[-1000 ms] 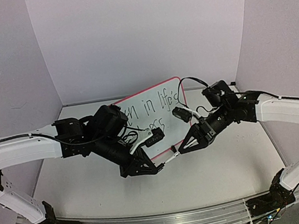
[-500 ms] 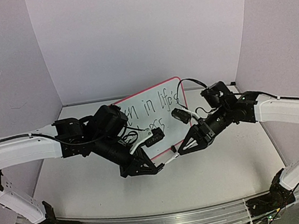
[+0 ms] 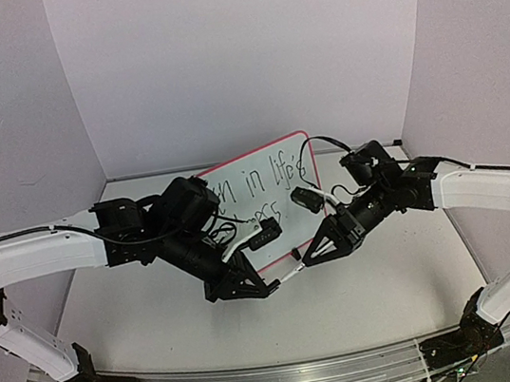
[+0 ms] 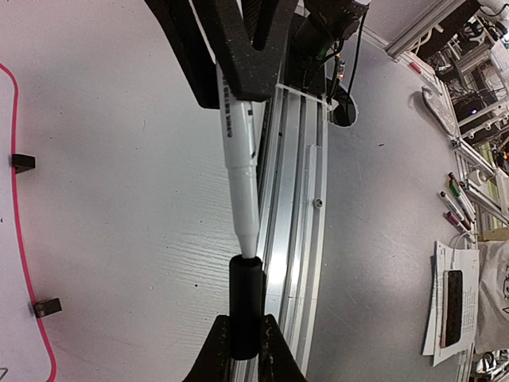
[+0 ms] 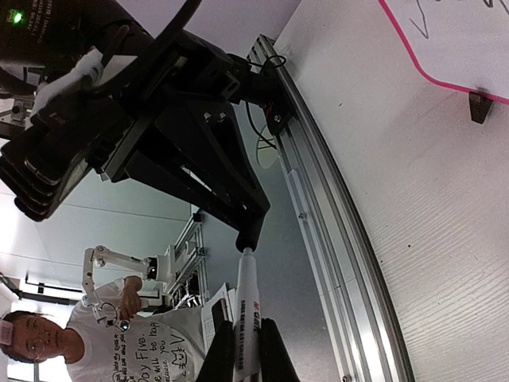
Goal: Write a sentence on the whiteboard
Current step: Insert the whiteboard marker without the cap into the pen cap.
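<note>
Right fingers (image 5: 216, 358) edged left gripping the marker (image 5: 247, 318); wrist views reveal left fingers (image 4: 213, 358) clamping its cap (image 4: 246, 302).

Black handwriting stands on the whiteboard (image 3: 270, 193). In the top view its upper line reads "in life's", with the start of the line hidden behind the left arm. Only the tail of the lower line shows, roughly "ges", and it is too small to be sure of. The marker (image 5: 247, 314) carries red and black print along its white barrel, and the print is illegible in both wrist views. Beyond the bench, a person's white T-shirt (image 5: 151, 354) bears hand-lettered lines beginning "Day Five"; the lines beneath can only partly be made out.
</note>
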Motion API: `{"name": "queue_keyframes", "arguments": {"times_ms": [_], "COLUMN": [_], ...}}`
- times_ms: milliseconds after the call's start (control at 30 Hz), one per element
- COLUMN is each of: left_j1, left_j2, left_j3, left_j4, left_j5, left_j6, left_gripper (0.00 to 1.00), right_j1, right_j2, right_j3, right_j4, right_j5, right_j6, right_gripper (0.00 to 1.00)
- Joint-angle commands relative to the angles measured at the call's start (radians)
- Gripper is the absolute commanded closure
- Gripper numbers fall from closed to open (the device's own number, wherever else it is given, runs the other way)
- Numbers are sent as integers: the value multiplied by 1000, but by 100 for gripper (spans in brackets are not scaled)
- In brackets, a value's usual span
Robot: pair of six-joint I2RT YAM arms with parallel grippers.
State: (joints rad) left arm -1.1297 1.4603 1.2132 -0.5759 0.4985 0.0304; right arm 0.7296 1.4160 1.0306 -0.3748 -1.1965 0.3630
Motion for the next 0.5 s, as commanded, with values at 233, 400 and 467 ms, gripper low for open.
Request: {"name": "queue_keyframes", "arguments": {"times_ms": [233,400,467], "left_j1": [-1,-1,-1], "left_j2": [26,37,38], "left_j3": [89,98,99], "left_j4": [33,31,42], "left_j5": [63,48,23], "left_j6": [45,47,36], "left_gripper": [100,100,100], "right_j1": [14,17,20], "right_j2": [37,43,42], "right_j3": [39,52,52], "right_j4": [10,11,11], "right_j5": [17,15,23], "right_j6": [-29,-26,-24], "right_gripper": [100,100,100]}}
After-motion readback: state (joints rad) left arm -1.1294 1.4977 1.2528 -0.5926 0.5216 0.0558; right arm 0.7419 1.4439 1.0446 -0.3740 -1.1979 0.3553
